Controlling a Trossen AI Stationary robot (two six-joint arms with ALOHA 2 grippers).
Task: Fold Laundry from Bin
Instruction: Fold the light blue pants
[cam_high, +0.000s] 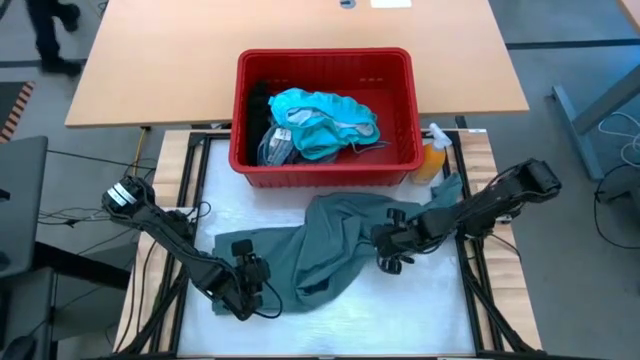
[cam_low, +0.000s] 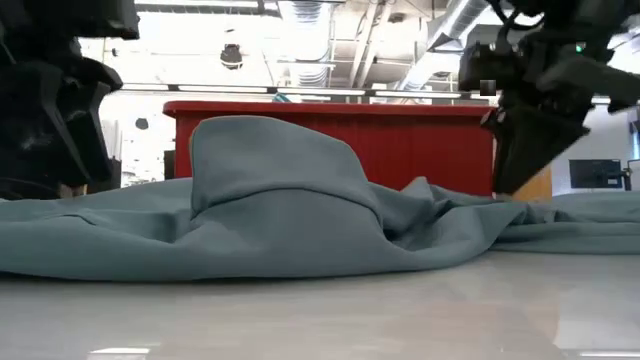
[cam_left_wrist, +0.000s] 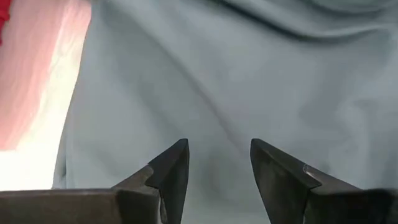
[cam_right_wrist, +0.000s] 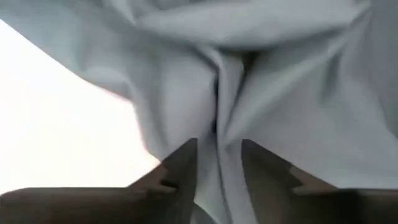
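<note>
- High view: a grey-green garment (cam_high: 335, 240) lies crumpled on the white worktop (cam_high: 400, 310), just in front of the red bin (cam_high: 325, 170), which stands at the worktop's far edge with teal laundry (cam_high: 320, 120) and a dark piece left inside.
- The garment's long axis runs on a slant, from the near-left area up toward the far-right corner, where a corner of cloth reaches an orange spray bottle (cam_high: 433, 160).
- The left tool (cam_high: 250, 280) sits at the garment's near-left end; its wrist view shows both prongs parted over flat cloth, probably with some of it pinched between them.
- The right tool (cam_high: 392, 245) sits on the garment's right side. In its wrist view a raised fold of cloth runs down into the narrow gap between the prongs; whether they actually pinch it I cannot tell.
- Each arm is close to its own end, so spreading the cloth looks like a two-arm pull along that slanted axis.
- Open room lies toward the near edge and near-right corner; the bin blocks the far side, and the bottle crowds the far-right corner.
- Low view: the cloth humps up in the middle, so it is far from flat.
</note>
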